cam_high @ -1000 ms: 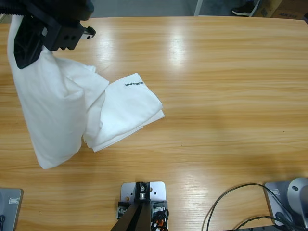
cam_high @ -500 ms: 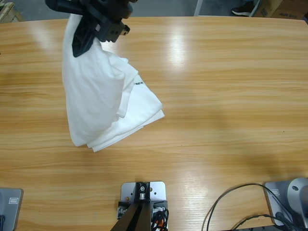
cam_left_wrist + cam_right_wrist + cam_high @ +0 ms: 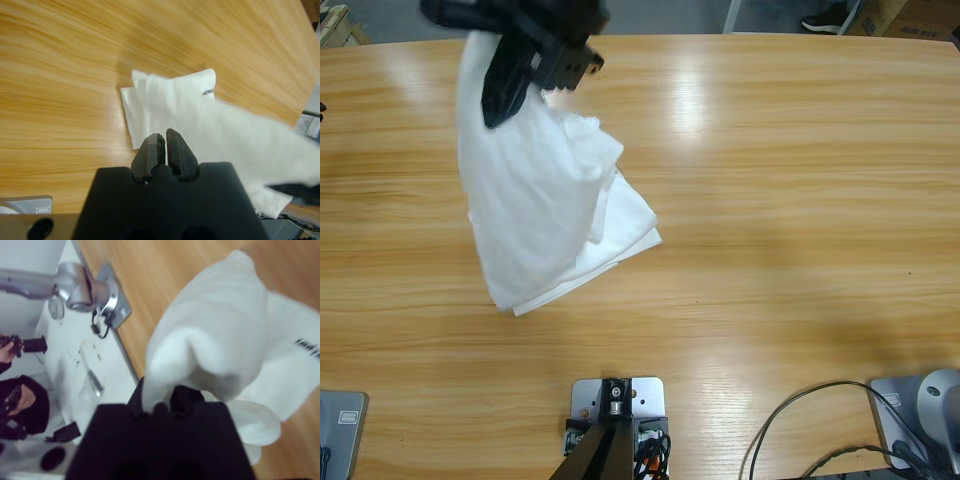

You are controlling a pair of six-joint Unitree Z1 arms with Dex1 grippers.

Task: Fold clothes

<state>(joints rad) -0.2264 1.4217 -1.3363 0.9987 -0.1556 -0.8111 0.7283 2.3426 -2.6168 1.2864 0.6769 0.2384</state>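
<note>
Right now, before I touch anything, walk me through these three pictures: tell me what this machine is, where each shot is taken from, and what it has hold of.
This is a pair of robot arms at a wooden table, set to fold clothes. One picture looks down from a fixed camera above the table. The other two come from a camera on each arm's wrist, looking along its tool. On the table is a white shirt with small black lettering. The right tool is shut on part of that shirt and holds it up, while the rest lies on the wood. The left tool is shut on nothing and looks down at the shirt from above.
</note>
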